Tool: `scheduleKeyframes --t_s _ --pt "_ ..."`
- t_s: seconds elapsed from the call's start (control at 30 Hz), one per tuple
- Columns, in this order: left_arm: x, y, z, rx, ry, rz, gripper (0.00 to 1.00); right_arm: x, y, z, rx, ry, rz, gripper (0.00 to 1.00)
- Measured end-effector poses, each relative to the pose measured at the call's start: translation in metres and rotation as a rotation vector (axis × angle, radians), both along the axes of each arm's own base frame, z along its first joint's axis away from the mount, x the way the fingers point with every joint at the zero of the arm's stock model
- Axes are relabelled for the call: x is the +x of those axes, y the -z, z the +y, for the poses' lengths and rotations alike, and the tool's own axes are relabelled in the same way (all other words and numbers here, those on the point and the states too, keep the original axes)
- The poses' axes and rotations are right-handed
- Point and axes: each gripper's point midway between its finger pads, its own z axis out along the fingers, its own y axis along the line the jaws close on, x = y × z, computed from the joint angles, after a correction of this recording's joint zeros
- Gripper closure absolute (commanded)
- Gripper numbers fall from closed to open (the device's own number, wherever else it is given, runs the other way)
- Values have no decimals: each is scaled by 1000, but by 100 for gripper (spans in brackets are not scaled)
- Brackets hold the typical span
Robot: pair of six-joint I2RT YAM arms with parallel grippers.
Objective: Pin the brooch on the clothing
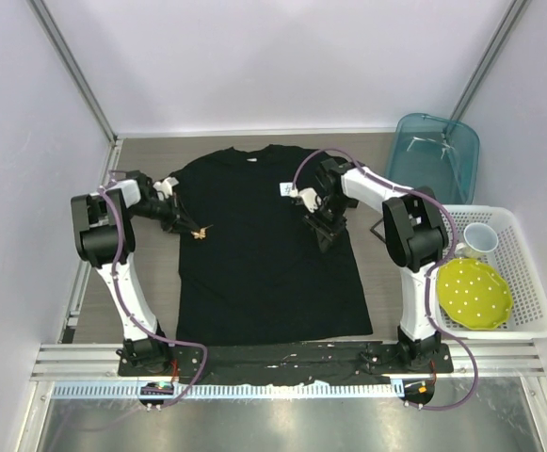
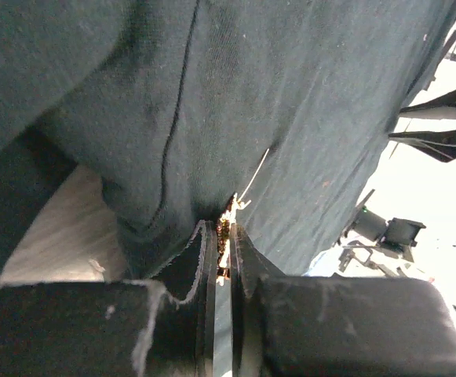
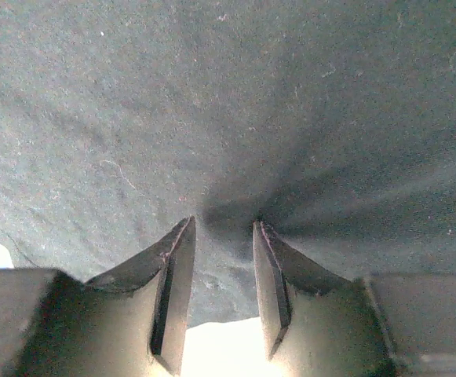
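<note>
Two left fingers (image 2: 190, 271) pinch the brooch (image 2: 224, 232) (golden-orange) against the T-shirt (image 2: 290, 118).

1. Left arm (image 1: 125, 297) stands up from its base at 7 o'clock, elbow out at 9 o'clock, forearm reaching across toward 3 o'clock.
2. Left gripper (image 2: 221, 236): jaws all but touching, pinched tight on the brooch (image 2: 224, 228).
3. Right arm (image 1: 422, 301) rises from 5 o'clock, forearm stretching toward 10 o'clock, wrist folded back down.
4. Right gripper (image 3: 224, 232) points toward 6 o'clock, jaws part-way apart, fingertips (image 3: 182, 236) pressing onto the black T-shirt (image 3: 212, 94).
</note>
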Motion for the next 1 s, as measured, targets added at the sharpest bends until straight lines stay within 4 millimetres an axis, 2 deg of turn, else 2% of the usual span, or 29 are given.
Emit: scheduleKeyframes --t_s 0.2,0.4,0.53,0.6,0.7,0.83,1.0 --pt "-38 1 -9 -27 12 58 100 -38 1 -10 1 -11 52 60" --pt "-83 3 -13 -10 39 123 100 -63 2 -15 -5 -25 86 59" --pt "-91 2 -12 5 56 130 100 -72 1 -14 -3 -32 93 59" --pt "-92 1 -11 7 66 123 100 -73 -2 -12 3 -29 91 55" --pt "-94 -4 -13 -8 83 109 100 -67 -12 -4 29 -5 72 52" --pt "-89 -23 -15 -6 111 18 100 -36 -47 21 128 61 -40 40" --pt "-71 -62 -19 18 127 -166 100 21 -131 66 356 201 -250 30"
